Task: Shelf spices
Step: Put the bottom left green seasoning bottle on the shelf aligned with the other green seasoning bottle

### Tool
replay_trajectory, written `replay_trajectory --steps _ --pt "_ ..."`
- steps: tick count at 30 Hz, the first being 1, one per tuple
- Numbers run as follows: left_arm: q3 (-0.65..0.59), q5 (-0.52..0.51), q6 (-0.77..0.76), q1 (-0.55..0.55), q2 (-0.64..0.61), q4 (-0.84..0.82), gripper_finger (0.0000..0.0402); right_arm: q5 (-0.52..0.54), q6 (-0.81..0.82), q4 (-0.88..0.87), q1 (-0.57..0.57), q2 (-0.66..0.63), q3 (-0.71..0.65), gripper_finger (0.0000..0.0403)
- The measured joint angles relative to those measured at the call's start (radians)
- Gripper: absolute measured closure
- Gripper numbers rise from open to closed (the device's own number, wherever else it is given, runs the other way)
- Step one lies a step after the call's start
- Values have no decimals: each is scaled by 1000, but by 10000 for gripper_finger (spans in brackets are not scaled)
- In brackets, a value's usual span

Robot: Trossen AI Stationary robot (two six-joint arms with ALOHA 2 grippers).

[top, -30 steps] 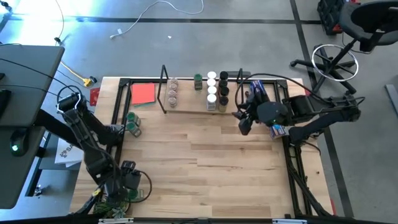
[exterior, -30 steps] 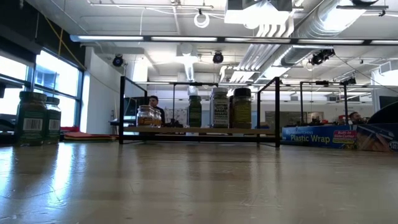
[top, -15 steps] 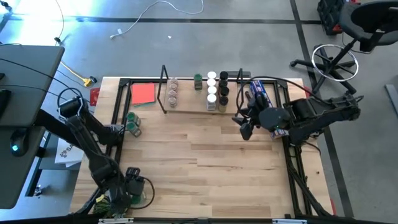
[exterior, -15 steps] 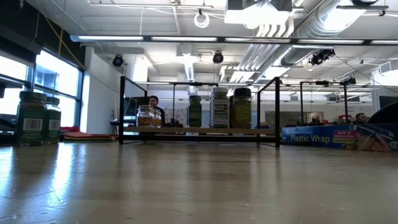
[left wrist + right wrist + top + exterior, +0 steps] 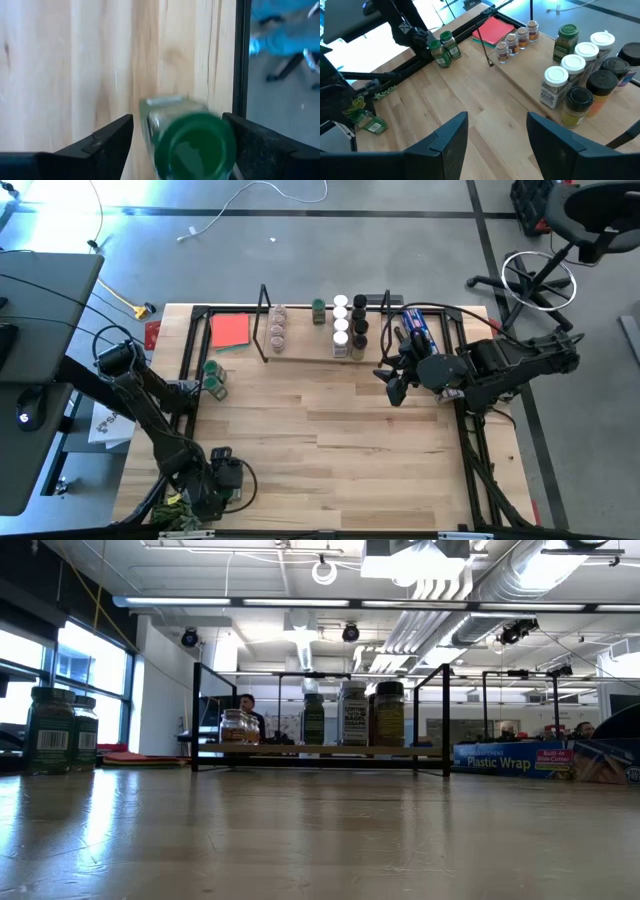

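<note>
Standing on the shelf (image 5: 310, 352), along the desk's far edge, we find most of the spices (image 5: 341, 326): white-, black- and green-lidded jars toward the shelf's right end and four small clear jars (image 5: 277, 323) toward its left. Two green-lidded jars (image 5: 213, 378) remain on the bare desk (image 5: 330, 450) near its left edge, and at least one more jar lies on its side close to the near-left corner, in front of the left gripper (image 5: 225, 480).

We judge the step in hand to be the pick-up of a fallen jar (image 5: 192, 142) by the left arm. In the left wrist view this green-lidded jar lies between the two fingers (image 5: 97, 145), which are spread wide with a gap on either side; we see no contact, so the gripper holds nothing. The next move calls for closing squarely on the jar's body without rolling it toward the desk's edge, then carrying it across to a free place on the shelf.

Beside the shelf's right end we note the right gripper (image 5: 495, 132), raised above the desk, its fingers parted and empty. A red card (image 5: 231, 330) and a blue packet (image 5: 421, 330) flank the shelf.
</note>
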Motion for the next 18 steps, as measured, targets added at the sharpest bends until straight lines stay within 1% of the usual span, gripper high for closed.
replay_trajectory --steps 4,8,11,16,18 --pt "0 -53 -34 21 0 0 103 -6 10 0 0 0 1 206" --pt "0 -56 -45 43 0 -2 106 -7 16 0 0 0 1 206" --pt "0 -43 -44 48 0 -7 113 -8 16 0 0 0 2 206" --pt "0 30 -44 48 0 -44 121 -11 8 0 0 0 2 206" --pt "0 44 -44 48 0 -63 121 -11 8 0 0 0 2 206"
